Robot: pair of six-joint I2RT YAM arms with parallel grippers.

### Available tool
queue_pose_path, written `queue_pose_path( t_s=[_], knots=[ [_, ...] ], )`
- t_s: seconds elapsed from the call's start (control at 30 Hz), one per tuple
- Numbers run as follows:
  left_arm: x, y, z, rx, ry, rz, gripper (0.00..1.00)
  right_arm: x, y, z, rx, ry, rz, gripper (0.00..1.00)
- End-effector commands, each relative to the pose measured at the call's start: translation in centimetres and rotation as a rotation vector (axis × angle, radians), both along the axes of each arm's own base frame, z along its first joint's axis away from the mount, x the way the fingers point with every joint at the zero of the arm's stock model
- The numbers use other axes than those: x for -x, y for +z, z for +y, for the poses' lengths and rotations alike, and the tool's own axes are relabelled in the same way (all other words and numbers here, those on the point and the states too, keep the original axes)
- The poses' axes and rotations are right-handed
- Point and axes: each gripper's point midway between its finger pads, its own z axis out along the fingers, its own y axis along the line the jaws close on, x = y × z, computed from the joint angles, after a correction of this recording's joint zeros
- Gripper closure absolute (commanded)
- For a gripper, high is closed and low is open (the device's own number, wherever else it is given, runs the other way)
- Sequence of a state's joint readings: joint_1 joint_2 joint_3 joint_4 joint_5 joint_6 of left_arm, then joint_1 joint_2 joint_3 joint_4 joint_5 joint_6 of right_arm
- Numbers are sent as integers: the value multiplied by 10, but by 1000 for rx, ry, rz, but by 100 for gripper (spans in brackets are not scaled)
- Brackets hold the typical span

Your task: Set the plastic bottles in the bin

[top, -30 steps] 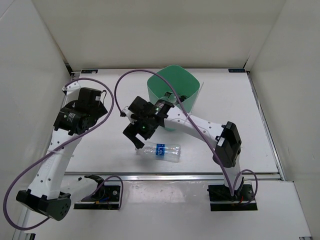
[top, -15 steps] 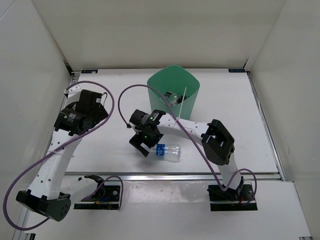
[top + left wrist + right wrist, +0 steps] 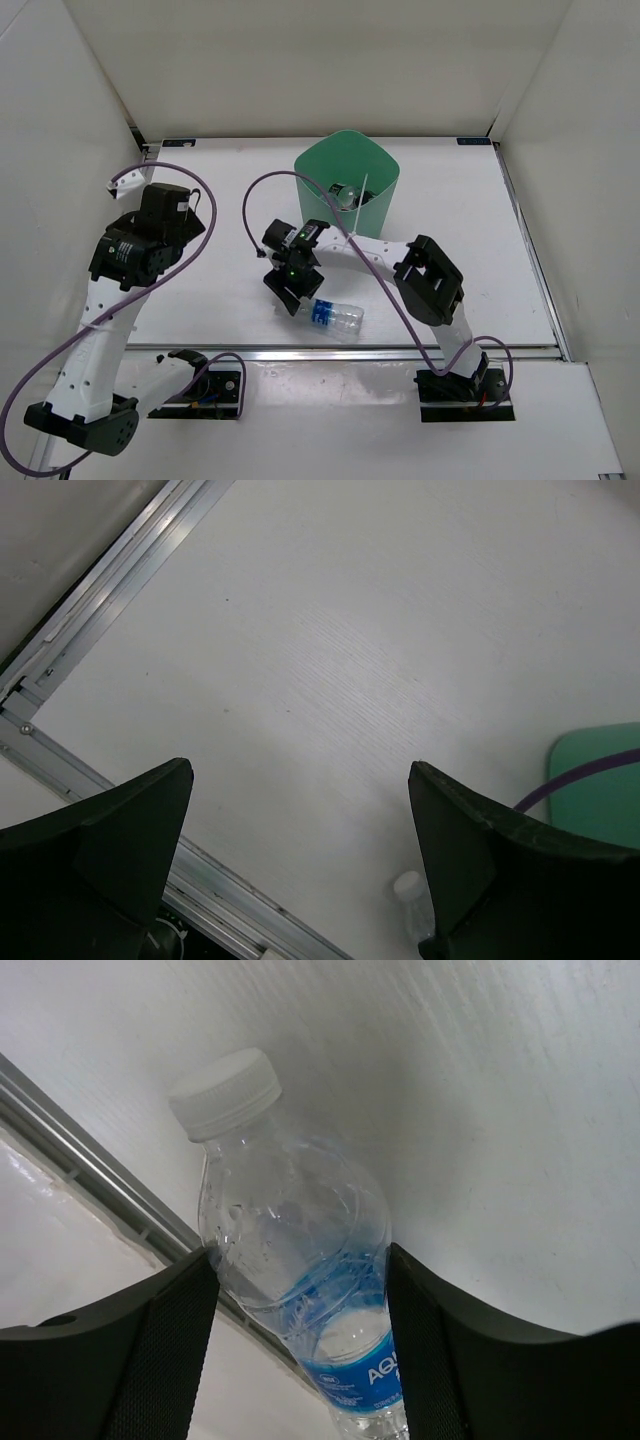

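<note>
Bin at far centre of table, at least 1 small bottle inside. Water bottle lies on table in front of bin, near the front rail, cap end to the left. Right claw straddles that end, 1 finger touching each side. Left claw over table's left part, well apart from water bottle and bin.

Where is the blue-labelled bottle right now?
Top view: the blue-labelled bottle lies at the table's front edge, between the right gripper's fingers, in front of the bin.
</note>
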State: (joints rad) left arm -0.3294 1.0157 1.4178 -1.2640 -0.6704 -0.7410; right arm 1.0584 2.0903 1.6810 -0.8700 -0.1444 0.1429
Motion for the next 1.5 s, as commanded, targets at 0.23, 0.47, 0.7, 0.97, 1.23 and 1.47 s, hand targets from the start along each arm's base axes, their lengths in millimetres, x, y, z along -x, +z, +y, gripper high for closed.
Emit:
queue_pose_path(
  t_s=[0.23,0.47,0.7,0.97,1.23,1.47],
  knots=[
    [7,4,18,-76,55,-23,0,-11,55,14,-39,-31,-47,100],
    [13,6,27,-97,102,-42,0,-74,239,25,-324,-176,-453,100],
    [15,-7,25,-92,92,-3,0,-187,361,-95,-480,-597,-862,100],
    [10,-14,19,-77,70,22,0,-270,384,-104,-533,-585,-1038,100],
    [18,-18,28,-116,98,34,0,-257,322,-94,-503,-664,-825,1],
    [25,-44,20,-62,77,74,0,-223,388,-190,-608,-982,-824,0]
  ],
)
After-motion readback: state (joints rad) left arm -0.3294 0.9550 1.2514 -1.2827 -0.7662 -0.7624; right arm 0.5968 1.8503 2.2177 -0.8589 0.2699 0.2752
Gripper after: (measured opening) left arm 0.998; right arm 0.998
